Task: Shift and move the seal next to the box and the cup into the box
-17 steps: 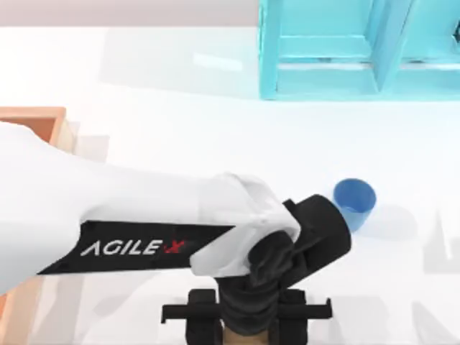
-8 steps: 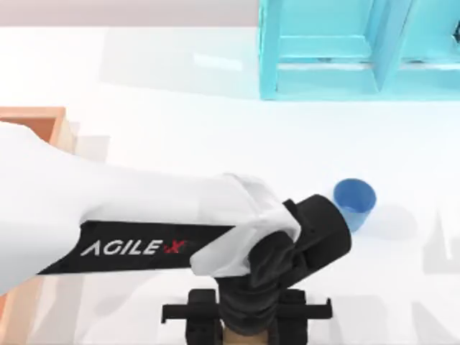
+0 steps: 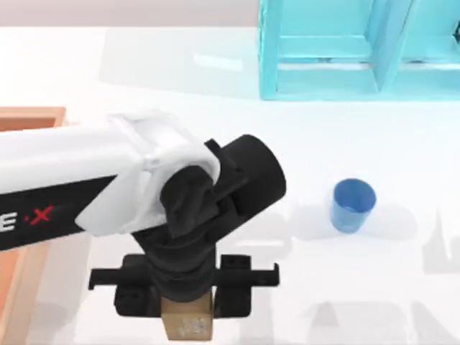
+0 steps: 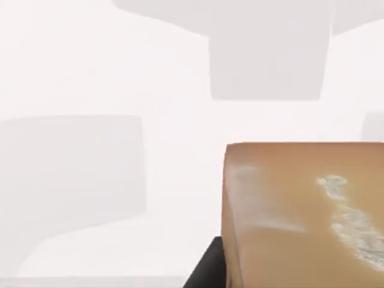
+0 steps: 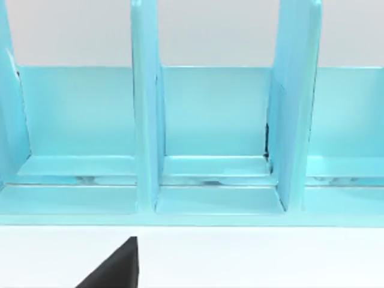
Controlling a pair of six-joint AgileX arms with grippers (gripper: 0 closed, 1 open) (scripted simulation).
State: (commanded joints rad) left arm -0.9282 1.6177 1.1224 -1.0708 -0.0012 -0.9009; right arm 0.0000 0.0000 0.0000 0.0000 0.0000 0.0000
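Note:
The seal, a golden-tan block with a pale speckled mark, hangs above the near edge of the table left of centre. My left gripper is shut on it, one dark finger on each side. Up close in the left wrist view the seal hangs over white table, with a dark finger beside it. The blue cup stands upright on the table well to the right of the gripper. A corner of the box, with a pale rim and orange floor, lies at the far left, partly under my left arm.
A cyan shelf unit stands at the back right; the right wrist view faces its compartments, with a dark gripper part at the frame's lower edge. Bare white table stretches between the box and the cup.
My left arm has swung left toward the box, carrying the seal with it. The cup, earlier partly overlapped by the wrist, now stands in full view and has not moved.

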